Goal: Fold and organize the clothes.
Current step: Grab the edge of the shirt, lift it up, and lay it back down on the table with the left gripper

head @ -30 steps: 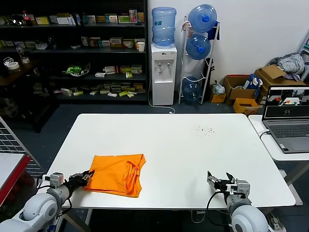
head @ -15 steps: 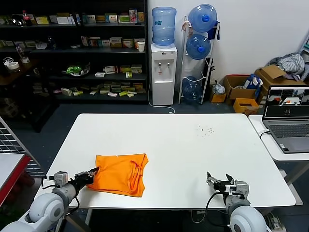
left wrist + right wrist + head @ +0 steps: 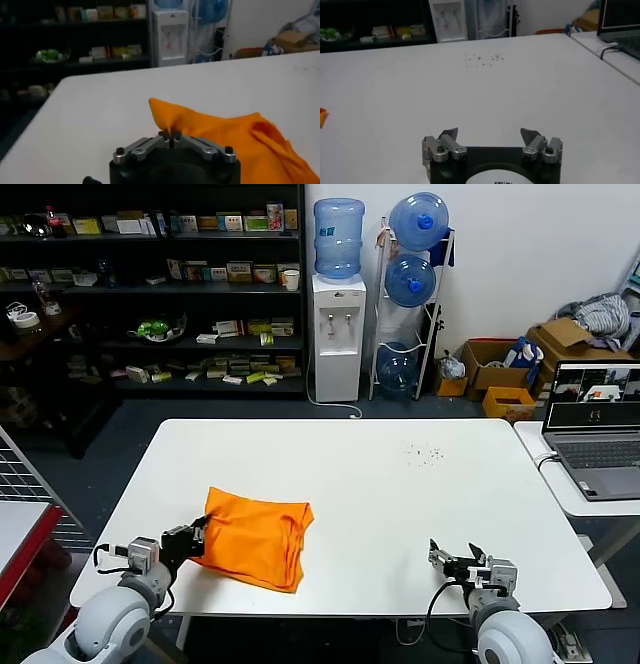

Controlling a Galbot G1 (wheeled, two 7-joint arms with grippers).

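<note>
The bright orange T-shirt (image 3: 256, 536) lies folded into a rough rectangle on the white table (image 3: 400, 484), near its front left. My left gripper (image 3: 197, 533) is shut on the shirt's left edge and holds that edge lifted off the table; in the left wrist view the orange T-shirt (image 3: 225, 135) rises in a peak from the closed left gripper (image 3: 170, 134). My right gripper (image 3: 455, 556) is open and empty, resting low at the table's front right; the right gripper (image 3: 490, 134) shows in the right wrist view with bare table between its fingers.
A laptop (image 3: 598, 424) sits on a side table at the right. Small dark specks (image 3: 426, 452) lie on the far right part of the table. Shelves (image 3: 150, 294), a water dispenser (image 3: 338, 334) and boxes (image 3: 520, 369) stand beyond the table.
My left gripper has moved right and forward with the shirt's left edge, lifting it and pushing the shirt slightly rightward. The right arm has not moved.
</note>
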